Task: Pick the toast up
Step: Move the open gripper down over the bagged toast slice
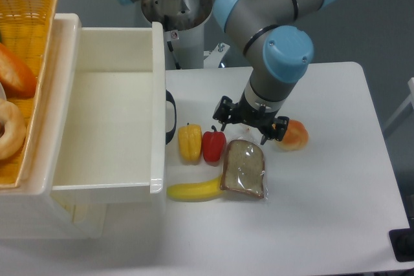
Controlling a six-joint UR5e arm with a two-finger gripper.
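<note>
Black and spread apart, my 2 jaws hang above the far end of the toast, with nothing between them; my gripper (251, 128) points straight down at the white surface (323, 192). Whether the fingertips touch the wrap I cannot tell.

Just under me lies the toast (244, 168), a flat brown slice with a darker crust in glossy clear wrap, its rounded top toward me and its square end toward the near edge of the surface. It sits about mid-surface, nearer the left edge than the right.

At its left, a red pepper (213, 146) stands just beside the slice's upper corner, and a yellow pepper (189, 143) is right against the red one. A banana (194, 191) lies crosswise at the toast's near-left corner, its tip meeting the wrap. On my other side, an orange-golden bun (294, 135) rests close to my right finger.

Along the left edge of the surface stands a white open drawer (103, 127) with a dark handle (171, 116), and beyond it a wicker basket (32, 63) holds bread.
</note>
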